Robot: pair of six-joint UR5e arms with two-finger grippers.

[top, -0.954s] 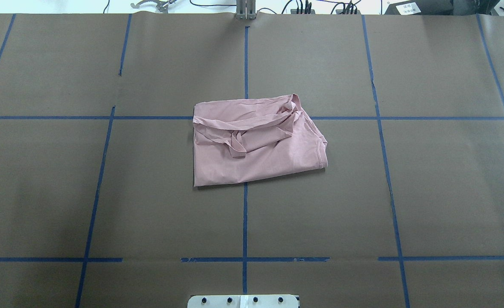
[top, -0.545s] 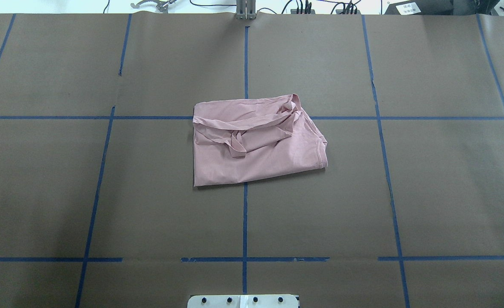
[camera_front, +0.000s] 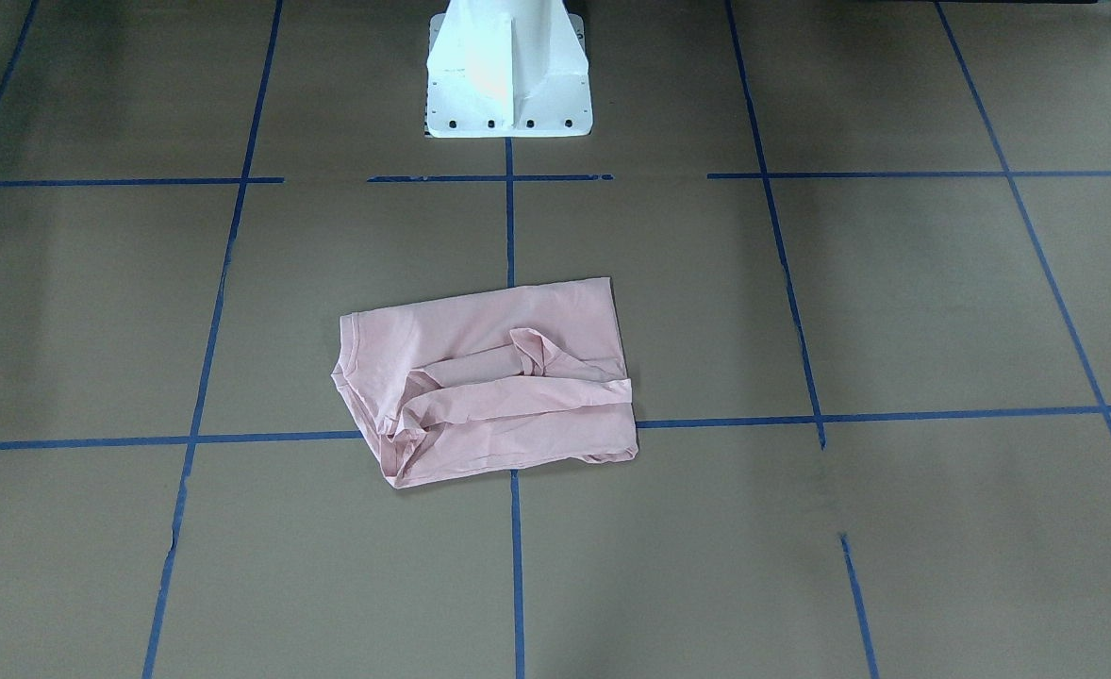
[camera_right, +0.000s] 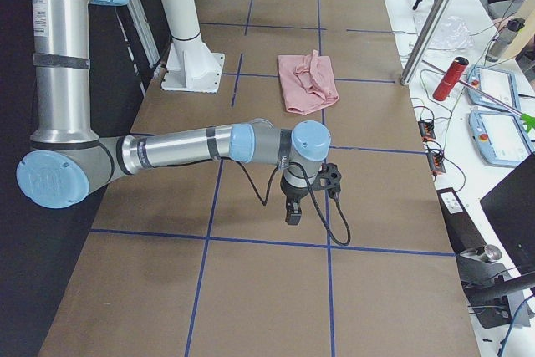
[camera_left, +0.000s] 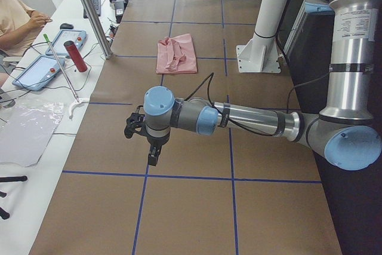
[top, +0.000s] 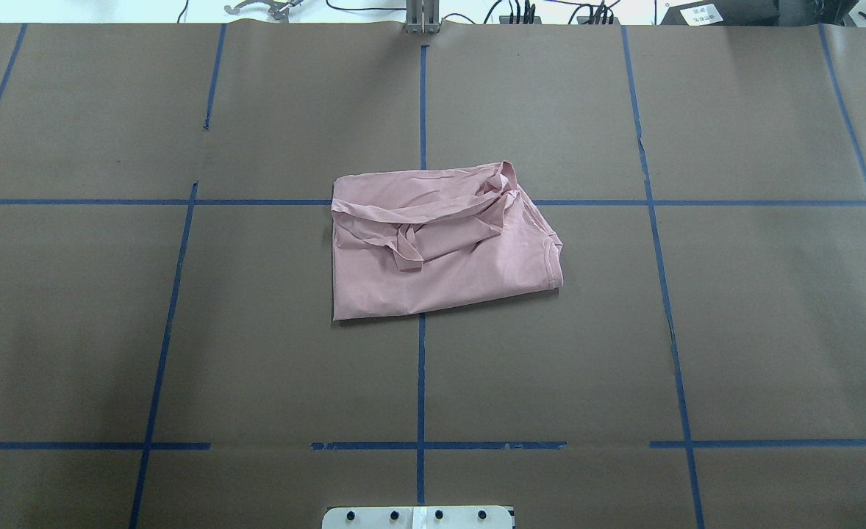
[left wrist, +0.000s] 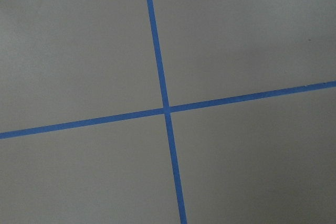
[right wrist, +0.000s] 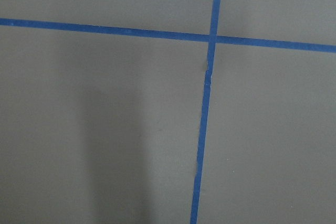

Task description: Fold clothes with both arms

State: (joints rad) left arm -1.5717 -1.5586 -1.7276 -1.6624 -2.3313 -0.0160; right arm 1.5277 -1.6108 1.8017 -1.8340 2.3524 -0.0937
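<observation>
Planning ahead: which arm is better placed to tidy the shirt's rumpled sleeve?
Left, marginally: the sleeve lies on its side of centre tape; left gripper and right gripper hover far off.

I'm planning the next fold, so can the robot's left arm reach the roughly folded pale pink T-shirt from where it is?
Probably yes. The left arm's black claw hangs above the brown paper-covered table, apart from the pale pink T-shirt, and nothing lies between them.
</observation>
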